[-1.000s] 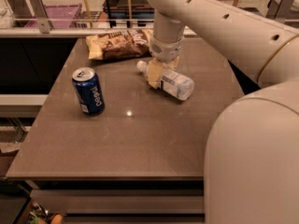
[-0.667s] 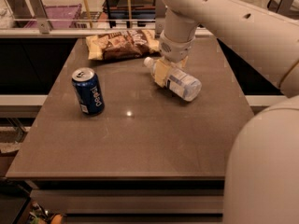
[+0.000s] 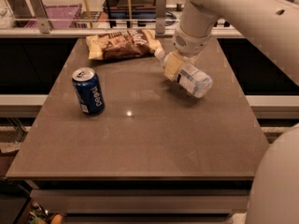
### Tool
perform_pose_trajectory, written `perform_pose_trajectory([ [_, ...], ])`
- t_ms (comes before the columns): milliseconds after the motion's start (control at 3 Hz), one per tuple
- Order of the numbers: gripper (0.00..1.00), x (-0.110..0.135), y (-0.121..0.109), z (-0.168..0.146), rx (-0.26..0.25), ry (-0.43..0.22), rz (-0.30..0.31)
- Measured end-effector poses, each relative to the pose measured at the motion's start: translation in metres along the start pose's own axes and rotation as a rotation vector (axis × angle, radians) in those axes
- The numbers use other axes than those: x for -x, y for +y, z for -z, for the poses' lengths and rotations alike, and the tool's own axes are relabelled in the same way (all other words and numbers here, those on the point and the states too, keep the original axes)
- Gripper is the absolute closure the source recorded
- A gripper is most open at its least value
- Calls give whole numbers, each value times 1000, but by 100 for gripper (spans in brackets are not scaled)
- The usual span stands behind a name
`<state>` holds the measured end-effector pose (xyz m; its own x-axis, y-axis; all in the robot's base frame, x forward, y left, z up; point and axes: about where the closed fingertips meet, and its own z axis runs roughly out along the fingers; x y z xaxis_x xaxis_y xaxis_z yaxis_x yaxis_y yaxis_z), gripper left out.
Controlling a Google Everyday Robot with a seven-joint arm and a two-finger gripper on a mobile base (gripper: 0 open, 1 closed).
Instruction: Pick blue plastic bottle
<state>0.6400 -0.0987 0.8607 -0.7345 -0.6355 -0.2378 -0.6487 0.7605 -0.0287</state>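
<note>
lab: grey table point(image 3: 140, 139), rail point(image 3: 70, 31); end effector point(image 3: 176, 68) above table grips blue plastic bottle point(image 3: 195, 80).

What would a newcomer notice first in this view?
First, the big white arm reaching in from the upper right, its end effector closed on the tilted bottle over the far right of the table. Next, the blue can standing upright on the left. Last, the snack bag lying at the far edge.
</note>
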Motion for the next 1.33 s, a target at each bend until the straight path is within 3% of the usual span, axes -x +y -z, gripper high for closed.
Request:
perform_pose_trajectory([
  [667,100,8,-21,45,-82,-125,-10],
  [1333,100,16,-23,90,-139,-339,-10],
])
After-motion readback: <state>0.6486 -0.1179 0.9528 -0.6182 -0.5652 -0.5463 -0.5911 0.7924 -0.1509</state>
